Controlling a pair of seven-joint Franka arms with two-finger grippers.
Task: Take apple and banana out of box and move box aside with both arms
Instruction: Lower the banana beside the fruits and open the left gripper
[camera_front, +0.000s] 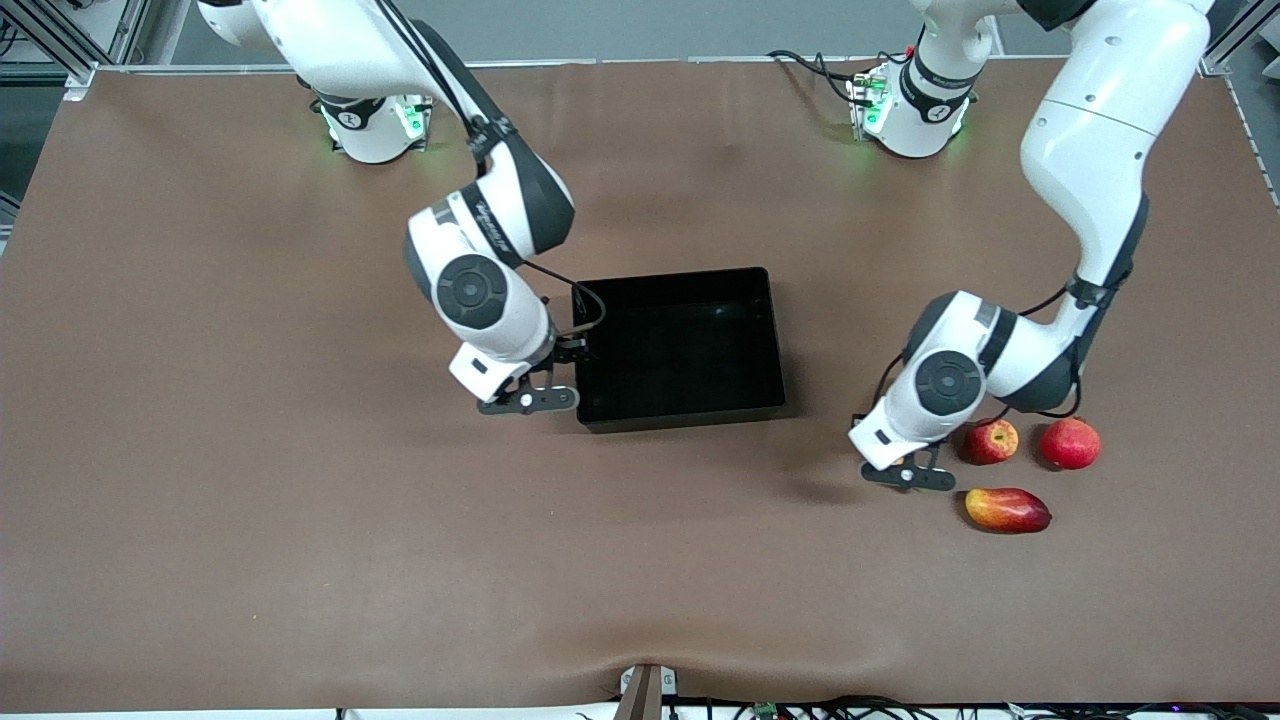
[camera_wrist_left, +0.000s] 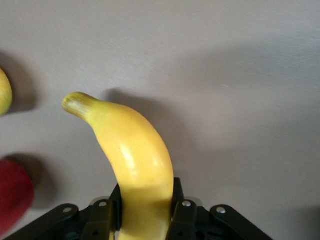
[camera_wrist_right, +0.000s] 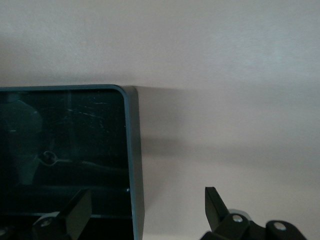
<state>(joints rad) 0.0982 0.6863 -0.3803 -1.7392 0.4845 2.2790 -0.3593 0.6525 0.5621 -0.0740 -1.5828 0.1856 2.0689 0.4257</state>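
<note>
Left wrist: banana (camera_wrist_left: 137, 165) btwn end effector (camera_wrist_left: 142, 217) fingers (camera_wrist_left: 184, 217)

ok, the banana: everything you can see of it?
The banana is plain yellow, smooth and slightly glossy, curved, with a greenish stub end pointing away from the left end effector, whose fingers are shut on its other end. Whether it rests on the brown table or is just above it can't be told. In the front view the arm hides nearly all of it.

Yellow banana (camera_wrist_left: 135, 160), glossy black tray (camera_front: 680, 345)

Bright even overhead light, soft shadows, slightly blurred wrist views.
</note>
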